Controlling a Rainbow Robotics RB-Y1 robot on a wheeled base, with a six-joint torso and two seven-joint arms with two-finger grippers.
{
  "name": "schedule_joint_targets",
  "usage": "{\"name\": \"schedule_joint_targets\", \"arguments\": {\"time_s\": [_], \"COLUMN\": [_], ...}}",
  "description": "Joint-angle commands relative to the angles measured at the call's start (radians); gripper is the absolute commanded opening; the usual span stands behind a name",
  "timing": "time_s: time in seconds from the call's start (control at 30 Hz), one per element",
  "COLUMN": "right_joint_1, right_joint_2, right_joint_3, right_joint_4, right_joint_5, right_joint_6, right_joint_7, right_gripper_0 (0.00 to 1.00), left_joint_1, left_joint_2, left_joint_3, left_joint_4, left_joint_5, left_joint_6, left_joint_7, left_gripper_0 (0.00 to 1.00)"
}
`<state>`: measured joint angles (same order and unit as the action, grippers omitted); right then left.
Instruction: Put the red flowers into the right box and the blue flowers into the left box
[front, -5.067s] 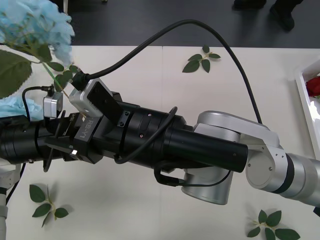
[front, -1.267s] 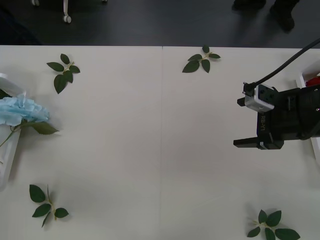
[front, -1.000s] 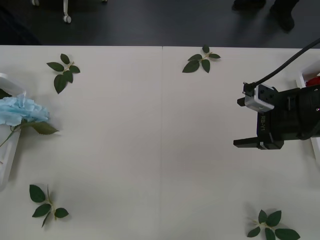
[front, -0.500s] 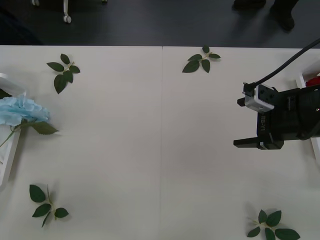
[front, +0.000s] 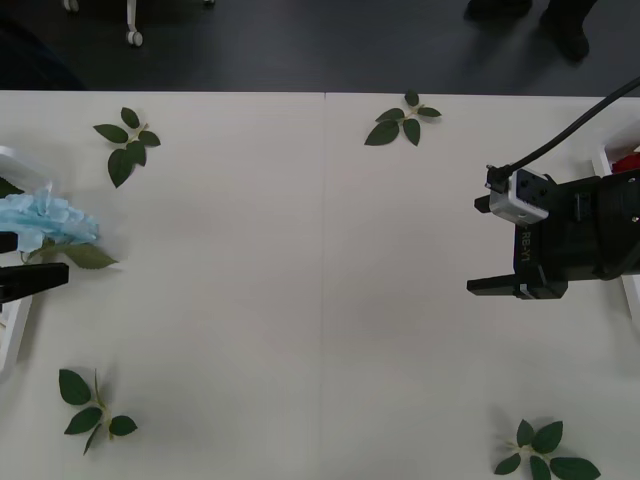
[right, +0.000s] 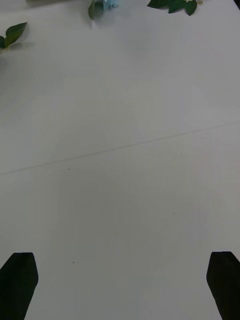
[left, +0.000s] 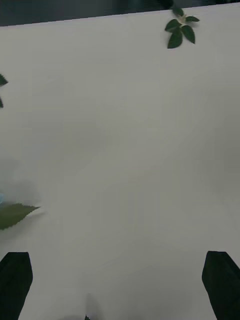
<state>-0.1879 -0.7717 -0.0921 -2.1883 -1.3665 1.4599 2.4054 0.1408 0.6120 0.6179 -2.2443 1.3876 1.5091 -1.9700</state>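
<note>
At the 3 o'clock side of the white worktop (front: 320, 300) hangs the right claw (front: 495, 286), on a big black arm. Its black fingers (right: 18, 282) are spread wide apart and hold nothing. White letters run up the arm's black body, but they are too small to read for sure.

At 9 o'clock the left claw (front: 25, 262) pokes in from the edge. Its fingers (left: 222, 280) are wide apart too, with nothing between them.

The blue flowers (front: 45, 220) lie just beside the left claw, at the rim of the left box (front: 20, 165), and a big green leaf sticks out onto the worktop.

The right box (front: 603, 160) sits at 2 o'clock, with a bit of the red flowers (front: 628, 160) in it.

Four green leaf sprigs (front: 127, 140) lie at 10, 12, 7 and 5 o'clock.
</note>
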Motion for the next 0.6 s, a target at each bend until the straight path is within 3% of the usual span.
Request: {"name": "schedule_joint_targets", "arguments": {"time_s": [0.03,0.6], "right_joint_1": [0.008,0.008], "right_joint_2": [-0.023,-0.023], "right_joint_3": [-0.005,-0.005], "right_joint_4": [-0.015,-0.015], "right_joint_5": [-0.006,-0.006], "right_joint_6": [-0.003,-0.003], "right_joint_7": [0.026,0.026], "right_gripper_0": [1.00,1.00], "left_joint_1": [-0.084,-0.362], "left_joint_2": [0.028,0.018], "left_joint_3": [-0.027,-0.135], "left_joint_4": [0.017,0.373], "left_joint_5": [0.034,0.165], "left_joint_6": [0.066,0.246], "left_joint_7": [-0.171,-0.735], "left_gripper_0": [1.00,1.00]}}
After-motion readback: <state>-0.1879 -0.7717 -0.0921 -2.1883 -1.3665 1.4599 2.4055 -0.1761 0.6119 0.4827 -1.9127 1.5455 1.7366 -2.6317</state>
